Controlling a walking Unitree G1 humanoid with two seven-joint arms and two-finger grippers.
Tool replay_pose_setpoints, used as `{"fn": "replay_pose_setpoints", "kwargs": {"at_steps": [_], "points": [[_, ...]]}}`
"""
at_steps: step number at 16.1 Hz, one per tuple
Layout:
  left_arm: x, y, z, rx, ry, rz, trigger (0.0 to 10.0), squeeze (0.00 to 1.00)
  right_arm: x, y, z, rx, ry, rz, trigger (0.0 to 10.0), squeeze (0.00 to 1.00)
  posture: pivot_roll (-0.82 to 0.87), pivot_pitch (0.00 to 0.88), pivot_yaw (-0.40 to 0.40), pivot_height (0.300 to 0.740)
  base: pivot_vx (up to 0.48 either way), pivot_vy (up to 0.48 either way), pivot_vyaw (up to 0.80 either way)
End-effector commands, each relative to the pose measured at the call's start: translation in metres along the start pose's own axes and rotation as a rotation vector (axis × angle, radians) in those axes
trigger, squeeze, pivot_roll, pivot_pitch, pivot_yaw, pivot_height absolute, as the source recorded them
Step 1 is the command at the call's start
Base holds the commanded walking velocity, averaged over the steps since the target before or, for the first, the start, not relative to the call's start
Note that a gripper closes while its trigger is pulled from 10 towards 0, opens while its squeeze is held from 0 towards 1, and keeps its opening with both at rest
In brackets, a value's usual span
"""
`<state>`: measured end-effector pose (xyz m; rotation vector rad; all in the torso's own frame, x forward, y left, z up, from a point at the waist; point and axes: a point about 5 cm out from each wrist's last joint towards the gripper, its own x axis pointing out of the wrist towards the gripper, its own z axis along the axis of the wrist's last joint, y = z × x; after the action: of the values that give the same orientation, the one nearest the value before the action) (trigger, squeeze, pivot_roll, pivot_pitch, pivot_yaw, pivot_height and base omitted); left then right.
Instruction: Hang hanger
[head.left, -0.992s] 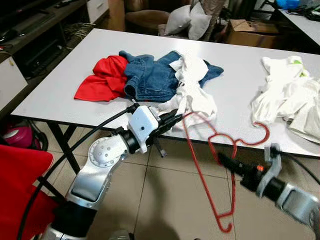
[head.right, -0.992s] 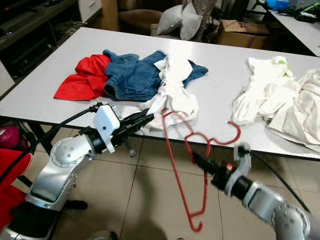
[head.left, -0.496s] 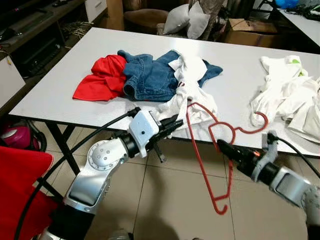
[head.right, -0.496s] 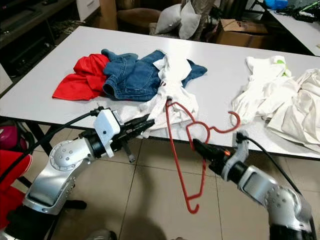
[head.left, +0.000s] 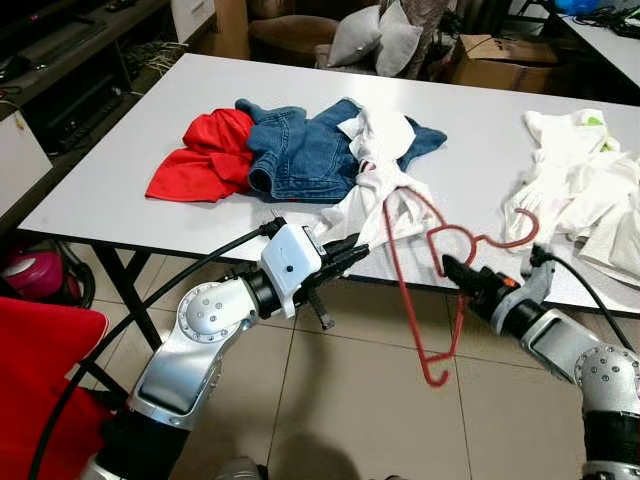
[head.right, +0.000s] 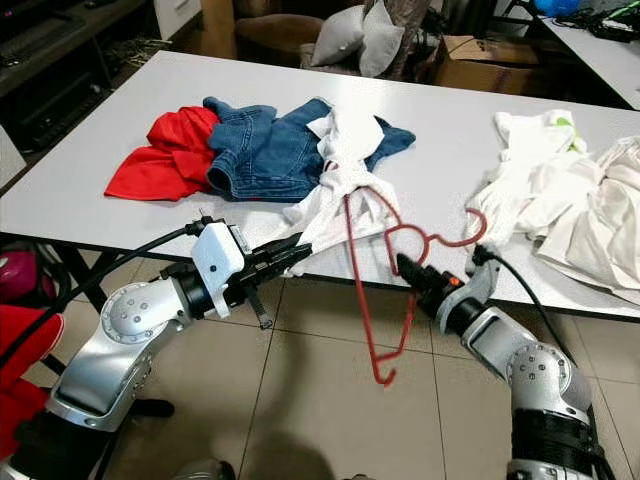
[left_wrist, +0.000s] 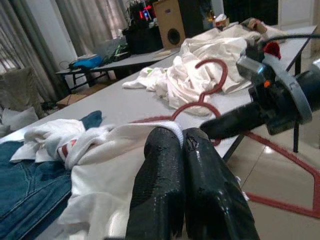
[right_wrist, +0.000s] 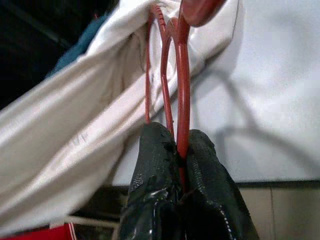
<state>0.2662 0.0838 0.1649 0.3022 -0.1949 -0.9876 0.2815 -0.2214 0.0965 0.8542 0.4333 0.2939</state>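
White table (head.left: 150, 170) stood over a tiled floor (head.left: 350, 400), with cushions (head.left: 380, 35) and a cardboard box (head.left: 500, 60) behind it at 12 o'clock.

Red hanger (head.left: 415, 290) hung tilted off the table's near edge, hook (head.left: 515, 238) toward 3 o'clock above the tabletop, one shoulder threaded into the white shirt (head.left: 385, 195), lower corner dangling toward the floor. Right gripper (head.left: 452, 270) was clenched on the hanger's wire near the neck; the right wrist view showed the red wire pinched between both black fingers (right_wrist: 200, 150). The hanger thus ran from this gripper up toward 11 o'clock into the shirt.

Left gripper (head.left: 352, 250), at 9 o'clock from the hanger, was pinched closed on the shirt's hem at the table edge.

Jeans (head.left: 300, 150) and a red garment (head.left: 200, 160) lay beyond the shirt toward 10 o'clock. A pile of white clothes (head.left: 580, 190) lay at 2 o'clock.
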Motion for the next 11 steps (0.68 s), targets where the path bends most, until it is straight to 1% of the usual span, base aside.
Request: {"fn": "replay_pose_setpoints", "kwargs": {"at_steps": [1,3,5,7,8,9,10,11], "points": [[0.001,0.002,-0.001,0.012,0.017,0.009,0.0,0.00,-0.002,0.000,0.011,0.010,-0.065,-0.007,10.0,0.00,0.00,0.039,-0.022,0.740,0.000,0.000,0.00],[0.002,0.004,-0.006,0.023,0.055,0.032,0.0,0.00,-0.002,0.004,0.011,0.036,-0.080,0.018,10.0,0.00,0.00,0.038,-0.023,0.740,0.000,0.000,0.00],[0.005,0.007,-0.013,0.049,0.100,0.075,0.0,0.00,-0.001,0.017,0.009,0.151,-0.116,0.093,10.0,0.00,-0.01,0.037,-0.027,0.740,0.000,0.000,0.00],[0.008,0.009,-0.013,0.051,0.100,0.103,0.0,0.00,0.001,0.022,0.008,0.208,-0.143,0.116,10.0,0.00,-0.01,0.034,-0.028,0.740,0.000,0.000,0.00],[0.008,0.007,-0.016,0.053,0.117,0.097,0.0,0.00,0.003,0.026,0.010,0.243,-0.173,0.146,10.0,0.00,-0.01,0.033,-0.028,0.740,0.000,0.000,0.00],[0.007,0.007,-0.020,0.064,0.144,0.099,0.0,0.00,0.001,0.030,0.018,0.290,-0.240,0.193,10.0,0.00,-0.01,0.031,-0.030,0.740,0.000,0.000,0.00],[0.006,0.007,-0.023,0.071,0.158,0.111,0.0,0.00,-0.002,0.032,0.025,0.317,-0.286,0.216,10.0,0.00,-0.01,0.031,-0.031,0.740,0.000,0.000,0.00],[0.003,0.013,-0.025,0.072,0.172,0.152,0.0,0.00,-0.008,0.027,0.031,0.343,-0.330,0.200,10.0,0.00,-0.01,0.029,-0.033,0.740,0.000,0.000,0.00]]}}
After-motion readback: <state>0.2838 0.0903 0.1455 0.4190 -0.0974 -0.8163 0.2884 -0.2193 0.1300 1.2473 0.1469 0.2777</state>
